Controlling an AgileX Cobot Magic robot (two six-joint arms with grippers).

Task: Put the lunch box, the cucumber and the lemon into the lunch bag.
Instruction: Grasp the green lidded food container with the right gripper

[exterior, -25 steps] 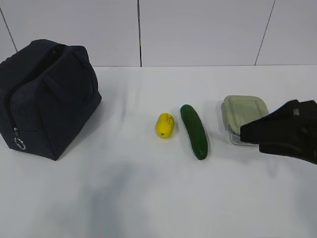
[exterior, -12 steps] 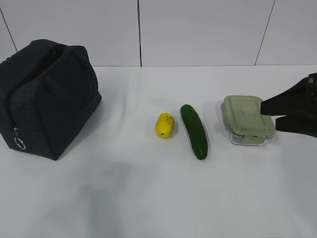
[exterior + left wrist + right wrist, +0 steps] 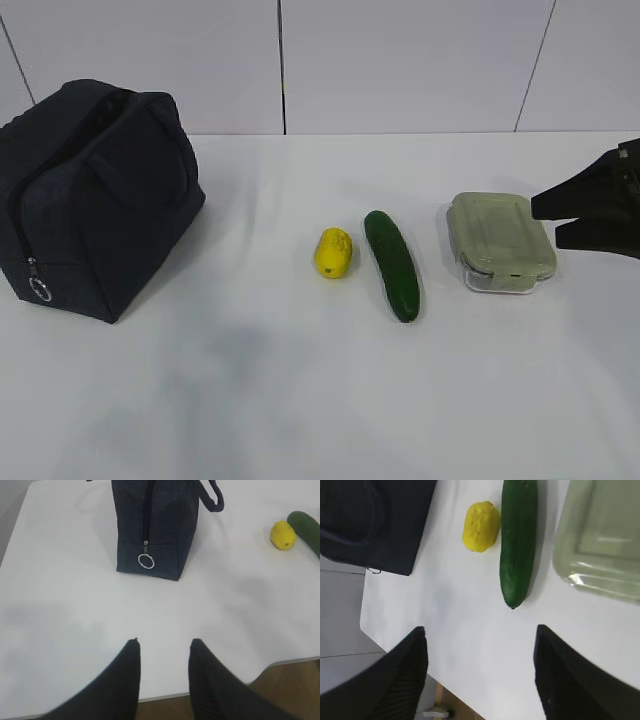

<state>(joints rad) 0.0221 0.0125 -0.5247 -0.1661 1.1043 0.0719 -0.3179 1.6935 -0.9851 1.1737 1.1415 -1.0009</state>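
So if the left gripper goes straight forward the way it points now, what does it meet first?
Probably the lunch bag. The left gripper is open and empty, and bare table lies ahead up to the bag's end with the zipper ring. How high it rides is unclear, so it might touch the table first.

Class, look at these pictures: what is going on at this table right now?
Nothing is packed yet. The lemon, cucumber and lunch box lie in a row on the table; the lunch bag stands apart. The right gripper is open beside the lunch box. The left gripper, also open, holds nothing.
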